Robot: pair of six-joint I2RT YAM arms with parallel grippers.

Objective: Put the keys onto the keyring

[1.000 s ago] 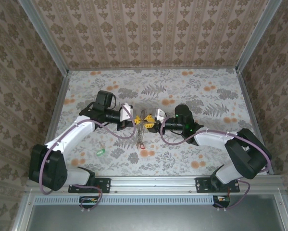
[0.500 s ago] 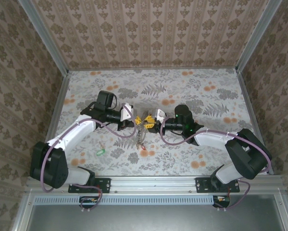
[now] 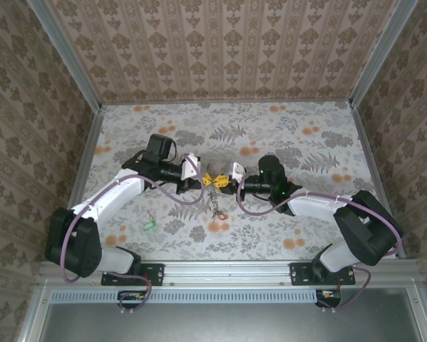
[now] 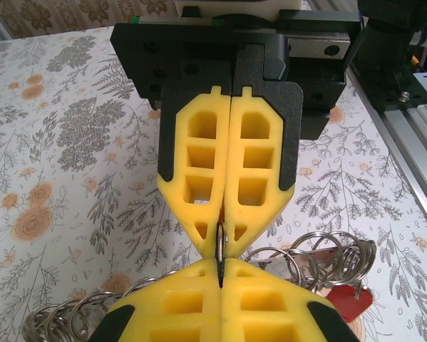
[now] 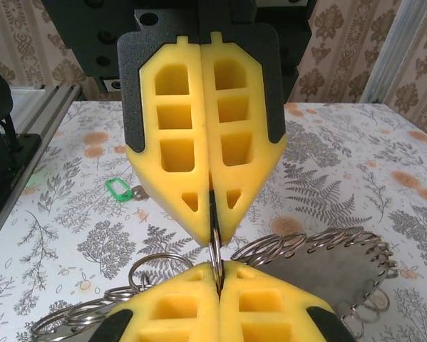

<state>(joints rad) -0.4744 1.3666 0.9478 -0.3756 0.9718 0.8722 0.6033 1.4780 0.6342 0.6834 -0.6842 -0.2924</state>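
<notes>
1. From above, the left fingers (image 3: 207,178) and the right fingers (image 3: 225,179) met tip to tip over the middle of the flowery surface (image 3: 306,142). Both pairs were closed. The keyring (image 3: 214,199) reached from that spot toward the near edge. A green key (image 3: 150,225) lay alone on the surface, well apart from it, beside the left arm.
2. In the left wrist view, the left fingers (image 4: 213,274) at the bottom were shut tight on the thin wire of the keyring (image 4: 220,249). The right fingers (image 4: 231,228) at the top pinched the same wire just above. Small rings (image 4: 320,256) bunched on the right, and a red key (image 4: 348,305) peeked out under them.
3. In the right wrist view, the right fingers (image 5: 206,281) at the bottom were closed on the keyring wire (image 5: 214,253). The left fingers (image 5: 207,226) gripped it from the top. More small rings (image 5: 306,246) fanned out on the right. The green key (image 5: 117,189) lay on the surface to the left, well apart.
</notes>
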